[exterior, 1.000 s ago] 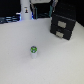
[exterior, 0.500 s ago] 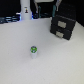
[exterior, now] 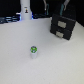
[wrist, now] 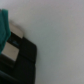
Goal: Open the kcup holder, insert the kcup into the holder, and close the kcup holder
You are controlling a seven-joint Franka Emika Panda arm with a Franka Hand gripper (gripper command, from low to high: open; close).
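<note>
The kcup [exterior: 33, 51], a small white pod with a green top, stands upright on the white table near the middle of the exterior view. The kcup holder [exterior: 63, 27], a black boxy unit, sits at the back towards the exterior view's right, and it looks closed. A pale blurred shape with teal fingers by the holder is my gripper [exterior: 63, 10], far from the kcup. Its fingers are too blurred to read. In the wrist view the black holder [wrist: 17, 60] shows close by, with a teal part [wrist: 4, 27] at the frame's edge.
A white upright object [exterior: 24, 9] stands at the back towards the exterior view's left, with dark clutter [exterior: 10, 20] along the table's far edge. The white table [exterior: 55, 62] surrounds the kcup.
The pale gripper at the back seems to have shifted towards the exterior view's right, closer to the holder. The kcup and holder have not moved.
</note>
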